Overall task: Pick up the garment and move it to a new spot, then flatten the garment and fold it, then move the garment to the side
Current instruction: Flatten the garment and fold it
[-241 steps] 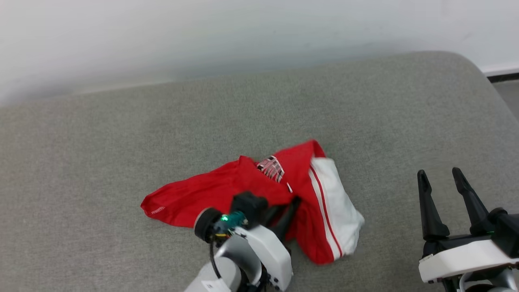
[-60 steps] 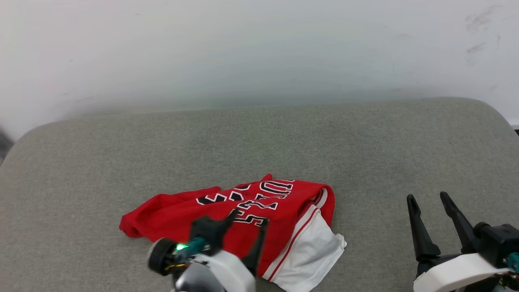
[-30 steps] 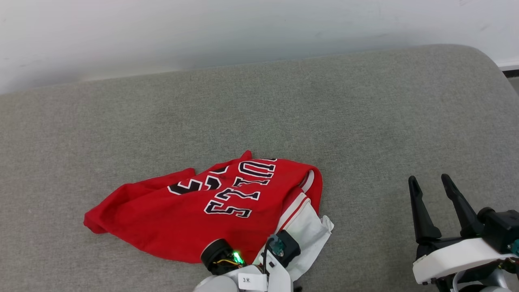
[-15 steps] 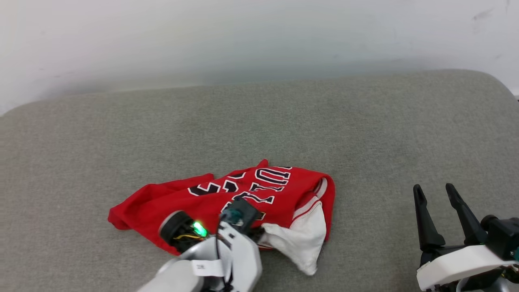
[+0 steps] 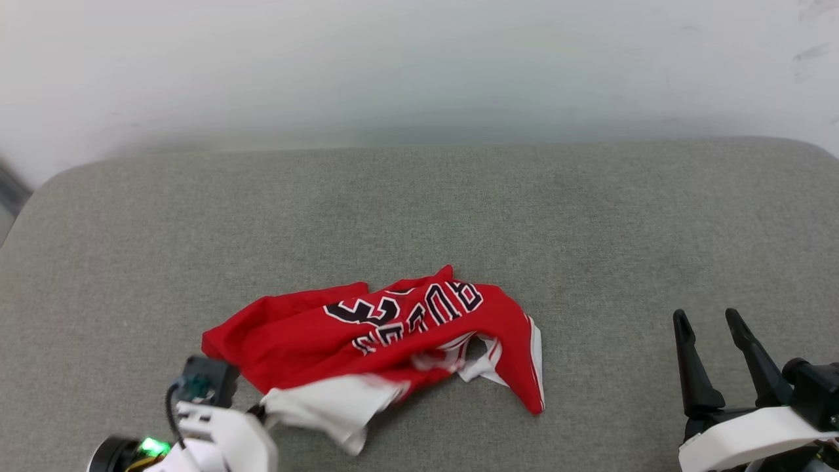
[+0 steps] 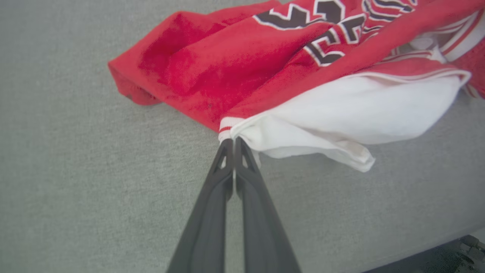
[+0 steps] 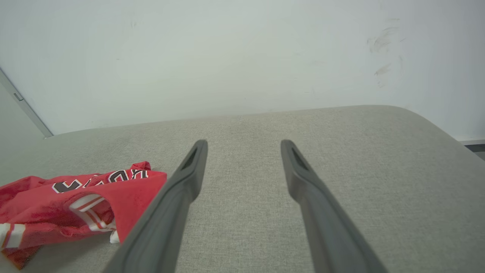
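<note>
The garment (image 5: 393,328) is a crumpled red jersey with black white-outlined lettering, lying near the front middle of a grey cushion (image 5: 419,210). One white sleeve (image 5: 328,403) is stretched toward the lower left. In the left wrist view my left gripper (image 6: 232,141) is shut on the striped cuff of that white sleeve (image 6: 341,110). In the head view its wrist (image 5: 203,406) sits at the lower left, fingers hidden. My right gripper (image 5: 711,321) stands open at the lower right, well clear of the garment (image 7: 75,204), with nothing between its fingers (image 7: 193,167).
A pale wall (image 5: 419,65) rises right behind the cushion. The cushion's rounded corners show at the far left (image 5: 39,196) and far right. Bare grey fabric spreads behind and to the right of the garment. A dark floor edge (image 6: 454,250) shows past the cushion's front.
My left gripper shut on the white sleeve cuff and pulled it left and toward me, dragging the sleeve out across the red body. The head camera shifted. The right gripper stayed put.
</note>
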Controlling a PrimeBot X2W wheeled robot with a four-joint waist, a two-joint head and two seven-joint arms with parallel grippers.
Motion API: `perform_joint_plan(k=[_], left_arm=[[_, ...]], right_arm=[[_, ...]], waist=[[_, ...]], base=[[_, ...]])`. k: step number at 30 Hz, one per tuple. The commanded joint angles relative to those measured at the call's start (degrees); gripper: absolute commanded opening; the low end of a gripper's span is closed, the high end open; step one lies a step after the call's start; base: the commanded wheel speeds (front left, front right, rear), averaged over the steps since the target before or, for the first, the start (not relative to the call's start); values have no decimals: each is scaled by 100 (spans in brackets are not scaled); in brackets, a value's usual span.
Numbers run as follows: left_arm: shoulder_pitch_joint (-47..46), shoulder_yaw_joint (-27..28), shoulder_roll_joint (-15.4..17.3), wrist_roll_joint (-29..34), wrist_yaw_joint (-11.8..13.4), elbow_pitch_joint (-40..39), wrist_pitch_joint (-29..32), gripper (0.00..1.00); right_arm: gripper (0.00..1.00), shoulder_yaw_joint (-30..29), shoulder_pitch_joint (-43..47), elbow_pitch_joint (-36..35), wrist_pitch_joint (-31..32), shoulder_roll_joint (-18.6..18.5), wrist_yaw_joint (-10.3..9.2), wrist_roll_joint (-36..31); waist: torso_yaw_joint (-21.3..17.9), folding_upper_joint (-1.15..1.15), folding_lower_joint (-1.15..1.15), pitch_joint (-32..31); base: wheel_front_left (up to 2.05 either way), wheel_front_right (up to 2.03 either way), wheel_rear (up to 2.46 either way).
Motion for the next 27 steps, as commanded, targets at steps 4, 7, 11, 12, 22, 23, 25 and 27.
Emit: perform_joint_plan(k=[4,7,11,12,22,23,25,27], left_arm=[[424,216,-67,-332,134,299,-145,0],[585,261,-244,-553,55,638,-300,0],[542,246,-496,-634,-57,1001,-591,78],[506,258,-557,-623,-64,1057,-686,100],[268,445,-828,-168,-24,1052,-2055,100],[230,453,-851,-107,-45,994,-2210,100],[172,453,-898,-3,-84,883,-2496,100],[106,454,-968,82,-101,763,-2767,100]], right_arm=[[100,21,-14,-43,17,8,0,-33],[100,37,-40,-68,50,8,0,-45],[100,31,-46,-108,110,8,0,-100],[100,28,-33,-120,136,8,0,-109],[100,20,155,-201,298,8,0,-144],[100,20,165,-212,309,8,0,-141],[100,20,180,-223,334,8,0,-138],[100,-4,205,-207,361,8,0,-133]], waist=[[18,0,0,54],[13,0,0,87],[16,0,0,57],[18,0,0,32],[29,0,0,-301],[27,0,0,-313],[16,0,0,-338],[-4,0,0,-363]], base=[[0,0,0],[0,0,0],[0,0,0],[0,0,0],[0,0,0],[0,0,0],[0,0,0],[0,0,0]])
